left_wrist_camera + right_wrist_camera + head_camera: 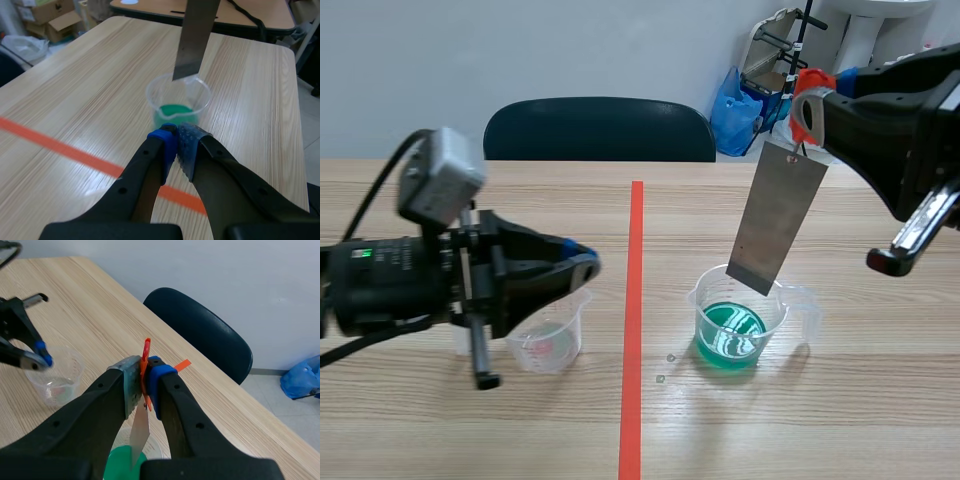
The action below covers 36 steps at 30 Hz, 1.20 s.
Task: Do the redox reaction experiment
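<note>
The metal strip (780,215) is clamped at its upper end by the right gripper (807,112) and is hung tilted, its lower edge over the rim of the beaker of green liquid (775,312). The left gripper (582,266) is closed on nothing, beside 1 clear beaker (555,350).

Light wood table (840,420) is carrying 2 clear items, one each side of the tape line (632,350) running down its middle: beaker w/ green liquid (730,335) toward the right edge, nearly empty beaker (550,345) toward the left edge.
</note>
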{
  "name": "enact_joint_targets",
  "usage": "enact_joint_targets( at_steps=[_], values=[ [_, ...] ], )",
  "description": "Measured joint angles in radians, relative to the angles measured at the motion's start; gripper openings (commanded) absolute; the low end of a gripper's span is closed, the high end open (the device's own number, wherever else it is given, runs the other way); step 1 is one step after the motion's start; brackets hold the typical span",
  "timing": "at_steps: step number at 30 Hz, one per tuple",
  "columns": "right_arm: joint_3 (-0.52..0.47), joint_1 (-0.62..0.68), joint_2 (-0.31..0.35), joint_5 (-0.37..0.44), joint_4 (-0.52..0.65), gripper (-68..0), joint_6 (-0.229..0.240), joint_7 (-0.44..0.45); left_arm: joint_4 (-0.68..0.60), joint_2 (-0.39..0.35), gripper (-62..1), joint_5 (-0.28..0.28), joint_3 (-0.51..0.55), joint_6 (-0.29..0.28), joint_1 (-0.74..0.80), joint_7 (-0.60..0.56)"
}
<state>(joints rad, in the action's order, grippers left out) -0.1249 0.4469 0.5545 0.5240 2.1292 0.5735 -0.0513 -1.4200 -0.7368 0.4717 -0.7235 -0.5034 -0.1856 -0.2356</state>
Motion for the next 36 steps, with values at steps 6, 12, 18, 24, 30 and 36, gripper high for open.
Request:
enact_joint_targets(
  at_steps=[6,12,18,24,30,36],
  values=[
    [0.000,0.000,0.000,0.000,0.000,-66.9,0.000,0.000,0.055,0.136,-58.8,0.000,-0.159,0.053,-0.137,0.035],
    [0.000,0.000,0.000,0.000,0.000,-66.9,0.000,0.000,0.193,0.238,-58.8,0.000,-0.243,0.115,-0.228,0.045],
    [0.000,0.000,0.000,0.000,0.000,-66.9,0.000,0.000,0.307,0.326,-58.8,0.025,-0.263,0.129,-0.290,0.045],
    [0.000,0.000,0.000,0.000,0.000,-66.9,0.000,0.000,0.339,0.354,-58.8,0.031,-0.266,0.118,-0.302,0.052],
    [0.000,0.000,0.000,0.000,0.000,-66.9,0.000,0.000,0.339,0.351,-58.8,0.031,-0.266,0.118,-0.302,0.053],
    [0.000,0.000,0.000,0.000,0.000,-66.9,0.000,0.000,0.338,0.351,-58.6,0.031,-0.266,0.118,-0.302,0.053]
  ],
)
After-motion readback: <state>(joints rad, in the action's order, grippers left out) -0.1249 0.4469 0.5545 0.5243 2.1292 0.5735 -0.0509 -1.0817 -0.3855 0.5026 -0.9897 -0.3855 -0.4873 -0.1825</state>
